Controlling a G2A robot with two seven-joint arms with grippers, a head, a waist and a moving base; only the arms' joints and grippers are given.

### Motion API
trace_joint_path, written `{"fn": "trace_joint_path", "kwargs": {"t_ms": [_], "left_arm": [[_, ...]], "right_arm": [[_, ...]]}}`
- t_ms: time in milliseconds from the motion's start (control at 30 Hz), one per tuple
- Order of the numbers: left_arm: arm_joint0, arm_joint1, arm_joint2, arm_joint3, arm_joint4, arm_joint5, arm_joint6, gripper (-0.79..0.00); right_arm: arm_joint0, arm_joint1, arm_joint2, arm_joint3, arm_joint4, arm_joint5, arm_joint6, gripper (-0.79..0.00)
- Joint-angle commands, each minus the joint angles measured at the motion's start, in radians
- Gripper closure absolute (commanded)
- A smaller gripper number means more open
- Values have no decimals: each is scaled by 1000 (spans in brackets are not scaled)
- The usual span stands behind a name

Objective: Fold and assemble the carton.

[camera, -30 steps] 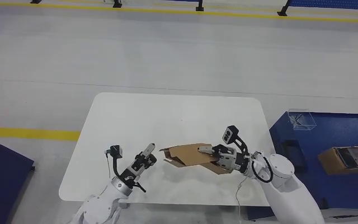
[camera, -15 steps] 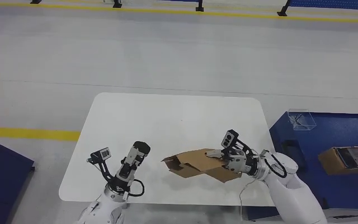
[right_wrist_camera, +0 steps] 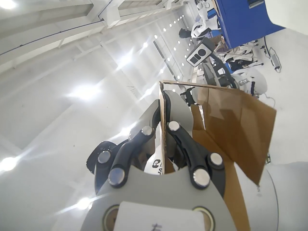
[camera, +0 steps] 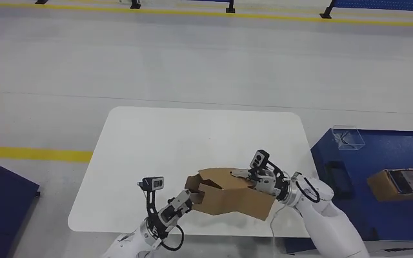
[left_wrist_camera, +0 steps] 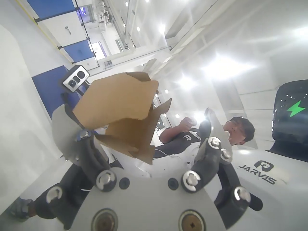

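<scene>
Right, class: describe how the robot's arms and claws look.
The left arm and right arm wear smooth white rounded shells. The left claw and right claw have pale grey flat fingers on black linkages with silver bolts. Each wrist carries a small camera block, and black cables loop beside it.

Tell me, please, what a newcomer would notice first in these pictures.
The first thing is the brown carton, partly opened, over the near side of the white table. The right hand is shut on one of its walls. The left hand, open, is at its other end.
</scene>
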Motion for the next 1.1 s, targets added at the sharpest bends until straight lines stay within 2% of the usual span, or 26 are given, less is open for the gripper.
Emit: {"fn": "trace_joint_path", "kwargs": {"t_ms": [0, 400, 667, 800, 1067], "left_arm": [[5, 1, -1, -4, -2, 9, -12, -785], [14, -3, -5, 1, 118, 16, 46, -785], [14, -18, -24, 13, 395, 65, 293, -785], [25, -28, -18, 6, 592, 80, 440, -785], [52, -44, -10, -16, 858, 108, 672, -785]], "right_arm": [[-13, 0, 0, -15, -23, -37, -9, 0], [-60, -4, 10, -69, -106, -198, -108, 0], [-58, -4, 41, -90, -108, -244, -102, 0], [-67, -3, 58, -114, -176, -324, -116, 0], [-103, -3, 71, -169, -360, -520, -171, 0]]}}
